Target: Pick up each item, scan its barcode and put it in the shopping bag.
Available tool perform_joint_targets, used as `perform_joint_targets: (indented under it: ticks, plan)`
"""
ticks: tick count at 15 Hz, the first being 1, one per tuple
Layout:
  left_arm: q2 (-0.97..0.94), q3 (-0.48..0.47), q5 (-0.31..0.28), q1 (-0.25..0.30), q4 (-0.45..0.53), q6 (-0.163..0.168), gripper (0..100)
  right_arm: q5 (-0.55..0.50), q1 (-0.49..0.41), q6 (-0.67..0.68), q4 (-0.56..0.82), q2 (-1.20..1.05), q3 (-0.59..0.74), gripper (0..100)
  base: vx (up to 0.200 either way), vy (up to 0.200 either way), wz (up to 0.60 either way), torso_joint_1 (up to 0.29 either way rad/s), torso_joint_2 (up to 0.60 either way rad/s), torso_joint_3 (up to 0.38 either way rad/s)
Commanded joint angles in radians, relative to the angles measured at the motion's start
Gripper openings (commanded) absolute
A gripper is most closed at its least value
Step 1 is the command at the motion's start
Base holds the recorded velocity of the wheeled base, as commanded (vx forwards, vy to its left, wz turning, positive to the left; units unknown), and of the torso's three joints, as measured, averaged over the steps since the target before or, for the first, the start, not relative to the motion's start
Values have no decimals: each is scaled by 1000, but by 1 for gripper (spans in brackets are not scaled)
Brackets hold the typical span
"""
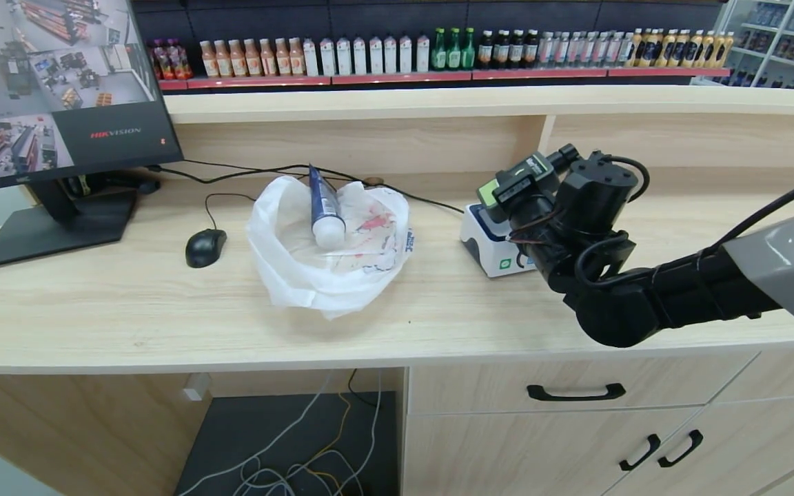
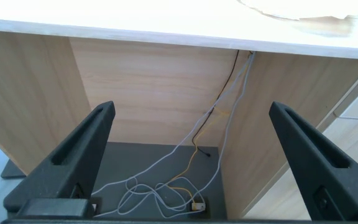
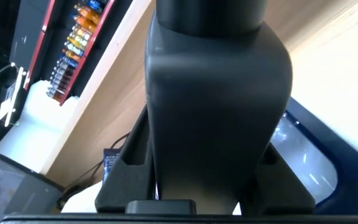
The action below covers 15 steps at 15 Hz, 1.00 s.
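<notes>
The light wooden tabletop (image 1: 128,303) spans the head view, with drawers (image 1: 576,393) under its right half and an open recess with loose cables (image 2: 166,193) under the middle. Behind it runs a shelf of bottles (image 1: 438,52). A monitor (image 1: 59,83) on a black stand sits at the tabletop's far left.

The white plastic shopping bag (image 1: 300,269) lies open near the middle of the tabletop, its rim rolled down. A blue-and-white tube (image 1: 324,203) lies inside it, cap end toward the robot and the other end propped on the bag's far rim.

The right arm reaches in from the right. Its right end effector (image 3: 210,149) is closed on a dark item (image 3: 216,74), one finger on each side, and holds it just above the white-and-blue barcode scanner (image 1: 490,248), which stands on the tabletop to the right of the bag. What kind of item it is cannot be told.

The left end effector (image 2: 192,109) is low, in front of the recess below the tabletop edge, fingers spread wide with nothing between them.

A black mouse (image 1: 205,246) rests between the monitor and the bag.
</notes>
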Motion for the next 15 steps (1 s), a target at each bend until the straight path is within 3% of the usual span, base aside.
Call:
perform_joint_targets:
  ticks: [1, 15]
  plan:
    - [0, 0, 0, 0, 0, 0, 100, -2, -1, 1, -1, -2, 5, 0, 0, 0, 0, 0, 0, 0]
    - [0, 0, 0, 0, 0, 0, 100, -40, -4, 13, -16, -18, 71, 0, 0, 0, 0, 0, 0, 0]
